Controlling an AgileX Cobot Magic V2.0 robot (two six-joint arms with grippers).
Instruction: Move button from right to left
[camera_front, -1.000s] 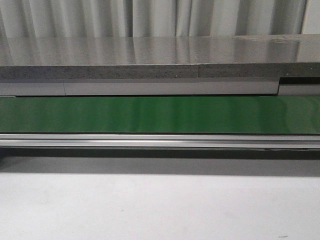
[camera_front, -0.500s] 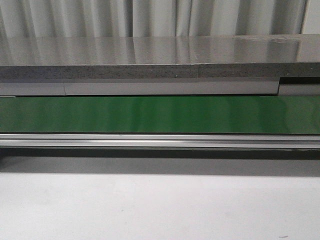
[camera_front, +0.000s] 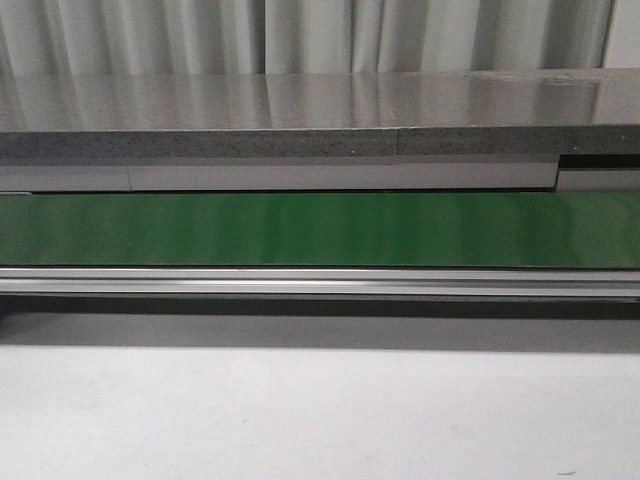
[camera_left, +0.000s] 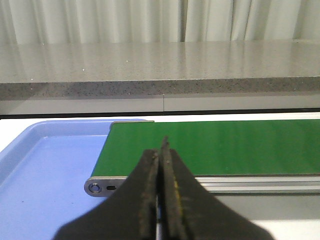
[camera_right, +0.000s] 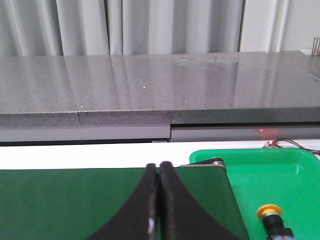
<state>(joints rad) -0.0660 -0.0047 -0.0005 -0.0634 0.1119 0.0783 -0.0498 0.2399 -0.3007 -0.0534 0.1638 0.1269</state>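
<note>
The button, with a yellow-orange cap and a black body with blue bits, lies in a green tray beside the right end of the green conveyor belt. It shows only in the right wrist view. My right gripper is shut and empty, over the belt, apart from the button. My left gripper is shut and empty, near the left end of the belt. Neither gripper nor the button shows in the front view.
A blue tray lies at the belt's left end. The belt runs across the front view with an aluminium rail in front. A grey stone counter and curtains stand behind. White table surface lies in front.
</note>
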